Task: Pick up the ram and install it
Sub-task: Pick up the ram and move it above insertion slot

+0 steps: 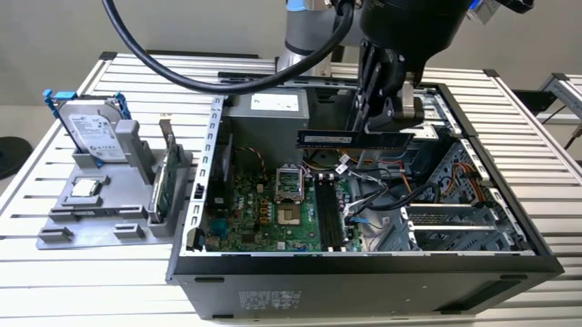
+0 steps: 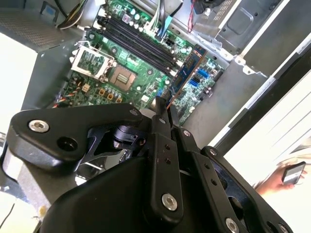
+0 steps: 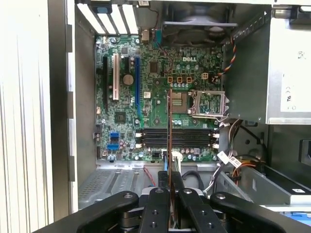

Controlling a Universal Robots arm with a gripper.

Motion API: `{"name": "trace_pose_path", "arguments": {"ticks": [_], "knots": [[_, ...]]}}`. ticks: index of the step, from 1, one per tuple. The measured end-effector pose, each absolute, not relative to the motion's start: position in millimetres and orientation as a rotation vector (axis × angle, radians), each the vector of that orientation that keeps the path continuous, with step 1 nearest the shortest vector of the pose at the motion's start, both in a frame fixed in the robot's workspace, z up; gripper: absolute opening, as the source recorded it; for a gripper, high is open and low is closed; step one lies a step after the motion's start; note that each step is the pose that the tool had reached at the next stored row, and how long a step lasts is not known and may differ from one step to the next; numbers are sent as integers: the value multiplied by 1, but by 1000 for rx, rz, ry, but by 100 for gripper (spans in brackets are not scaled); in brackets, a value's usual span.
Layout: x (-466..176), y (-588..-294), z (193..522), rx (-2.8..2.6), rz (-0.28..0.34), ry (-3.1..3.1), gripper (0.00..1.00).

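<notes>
Your gripper [image 1: 380, 126] was clamped on the ram [image 1: 355, 139] and held it in the air above the open case [image 1: 364, 263], over the memory slots [image 1: 329, 212]. The pick looked done, the install not yet. The stick lay crosswise to those slots, so seating it would have called for a turn. Loose cables [image 1: 369, 194] lay just beside the slots.

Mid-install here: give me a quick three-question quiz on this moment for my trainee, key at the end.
1. True or false: the ram is already seated in the memory slots.
2. The gripper holds: A the expansion card, B the ram, C a cable.
3. Fill in: the hard drive stands toward the exterior view's ____ of the case.
Key: 1 false; 2 B; 3 left.
</notes>
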State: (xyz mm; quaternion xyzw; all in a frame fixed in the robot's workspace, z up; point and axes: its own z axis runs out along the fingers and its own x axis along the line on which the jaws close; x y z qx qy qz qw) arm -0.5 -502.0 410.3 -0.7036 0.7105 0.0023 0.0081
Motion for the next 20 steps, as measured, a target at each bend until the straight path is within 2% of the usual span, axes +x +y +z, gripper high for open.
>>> {"name": "trace_pose_path", "arguments": {"ticks": [20], "knots": [[8,-502,410,-2195,7,2224,0]]}}
